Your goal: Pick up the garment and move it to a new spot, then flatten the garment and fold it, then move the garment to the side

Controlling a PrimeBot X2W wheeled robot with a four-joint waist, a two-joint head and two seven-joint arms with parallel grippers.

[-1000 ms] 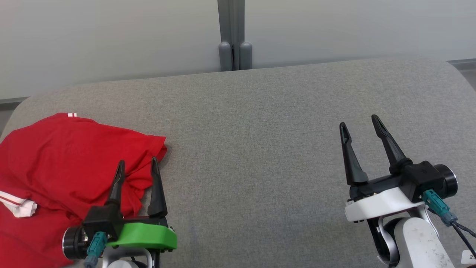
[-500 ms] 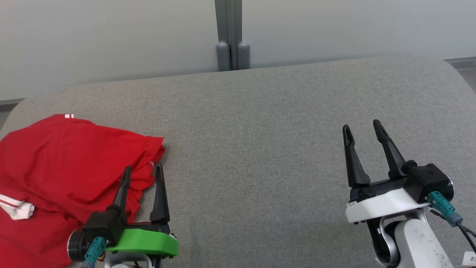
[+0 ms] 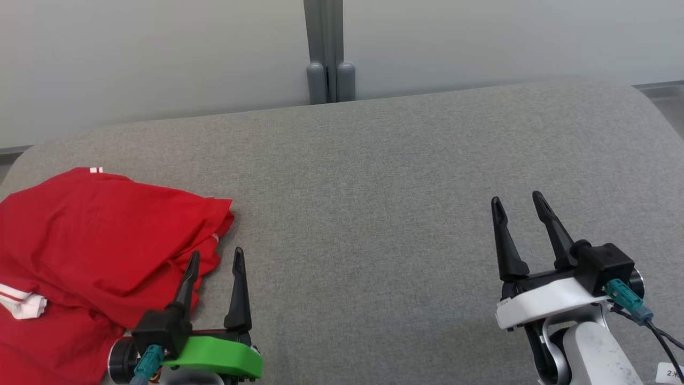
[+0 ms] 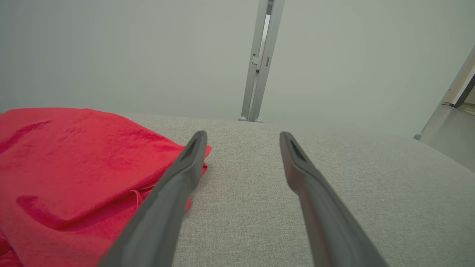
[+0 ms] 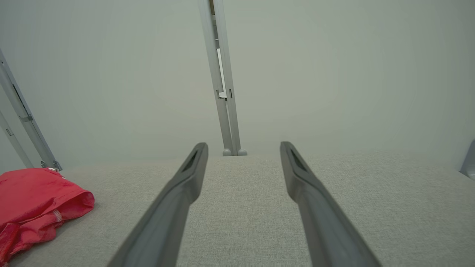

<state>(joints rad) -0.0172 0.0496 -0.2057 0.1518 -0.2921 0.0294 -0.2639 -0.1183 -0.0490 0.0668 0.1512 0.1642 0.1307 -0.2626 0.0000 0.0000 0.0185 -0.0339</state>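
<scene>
A red garment (image 3: 91,235) with white trim lies bunched at the left end of the grey padded table (image 3: 374,187). It also shows at the left of the left wrist view (image 4: 74,167) and at the far left of the right wrist view (image 5: 33,200). My left gripper (image 3: 215,255) stands open at the garment's right edge, its left finger over the cloth's hem, nothing between its fingers. My right gripper (image 3: 517,199) is open over bare table far to the right, holding nothing.
A pale wall runs behind the table, with a grey upright post (image 3: 324,53) at its middle. The table's rounded back corners show at the far left and right. Bare grey cloth stretches between the two grippers.
Both grippers have drawn back toward me, lower in the head view. The left one has slid off the garment to its right edge. The garment lies as before, and the camera has shifted slightly.
</scene>
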